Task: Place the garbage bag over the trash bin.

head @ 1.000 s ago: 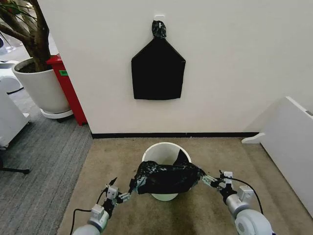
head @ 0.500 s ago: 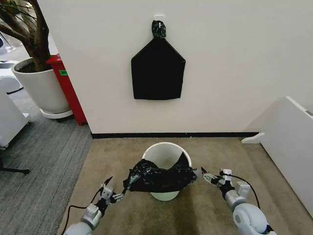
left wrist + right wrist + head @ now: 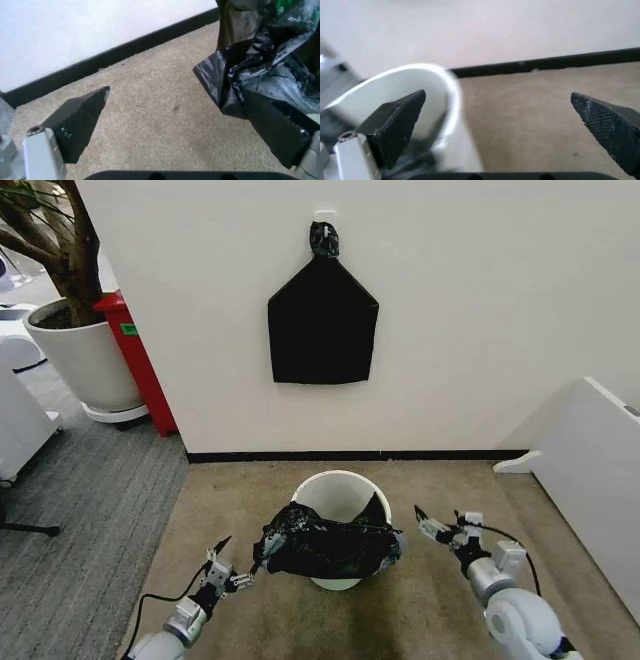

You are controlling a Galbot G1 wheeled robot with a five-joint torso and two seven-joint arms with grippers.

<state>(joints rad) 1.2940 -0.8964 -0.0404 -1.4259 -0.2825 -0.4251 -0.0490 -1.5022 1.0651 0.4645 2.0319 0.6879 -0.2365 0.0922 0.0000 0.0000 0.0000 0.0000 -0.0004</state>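
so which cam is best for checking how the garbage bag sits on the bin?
Head view: it shows the whole garbage bag bunched across the front of the trash bin, the back rim bare. Left wrist view shows one crumpled edge beside one finger. Right wrist view shows mainly bin rim, with perhaps a dark scrap low down.

**Office corner, indoor**

White wall (image 3: 480,310) with black baseboard (image 3: 350,455), beige carpet (image 3: 430,500) meeting grey carpet (image 3: 90,500). Big potted tree in white pot (image 3: 85,360), red cabinet (image 3: 140,365), white furniture panel (image 3: 595,470) at right. Flat black bag (image 3: 322,325) hung on wall.
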